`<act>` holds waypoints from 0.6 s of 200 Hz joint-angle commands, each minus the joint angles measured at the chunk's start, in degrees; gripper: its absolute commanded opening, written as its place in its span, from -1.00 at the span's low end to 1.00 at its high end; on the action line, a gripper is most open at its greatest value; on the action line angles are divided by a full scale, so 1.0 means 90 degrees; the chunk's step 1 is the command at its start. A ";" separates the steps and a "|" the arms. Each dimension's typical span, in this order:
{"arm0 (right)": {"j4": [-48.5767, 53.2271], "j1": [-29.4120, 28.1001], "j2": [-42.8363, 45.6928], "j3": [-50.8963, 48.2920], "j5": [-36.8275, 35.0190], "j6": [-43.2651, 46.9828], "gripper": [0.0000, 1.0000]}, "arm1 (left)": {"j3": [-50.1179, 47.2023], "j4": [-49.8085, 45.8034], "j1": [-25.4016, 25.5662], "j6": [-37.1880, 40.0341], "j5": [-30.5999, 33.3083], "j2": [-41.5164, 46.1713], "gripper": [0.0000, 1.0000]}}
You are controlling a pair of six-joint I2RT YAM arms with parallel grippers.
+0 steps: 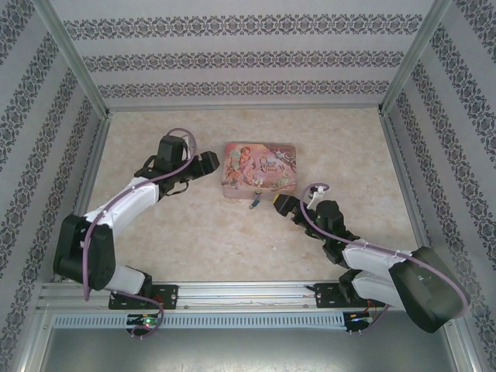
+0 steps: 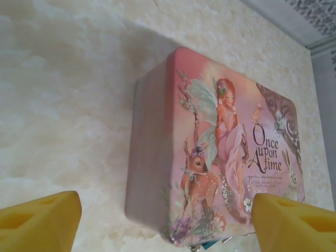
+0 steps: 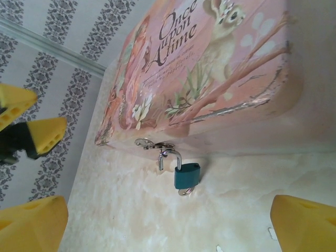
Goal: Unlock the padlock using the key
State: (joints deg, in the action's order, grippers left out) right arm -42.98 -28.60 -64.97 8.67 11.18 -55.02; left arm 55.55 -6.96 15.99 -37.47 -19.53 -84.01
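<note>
Just in front of the pink tin, the right claw is hovering released, grasping nothing. The blue padlock is hanging from the tin's front clasp, resting on the table. Beside the tin's left side, the left claw is gaping, also released.

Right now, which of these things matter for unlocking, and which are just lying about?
For the job: padlock; clasp it hangs from; left claw; right claw, both open.
Just there: pink tin; table; patterned walls.
</note>
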 commanded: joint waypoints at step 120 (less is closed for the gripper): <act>-0.0491 0.0155 -0.0927 0.0599 0.0582 0.0148 0.97 | 0.1164 0.0247 -0.0068 -0.0238 -0.1869 -0.2424 0.30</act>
State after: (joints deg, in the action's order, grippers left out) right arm -44.03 -27.83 -71.90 12.43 14.79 -54.19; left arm 65.67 -5.19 15.99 -39.24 -34.13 -105.38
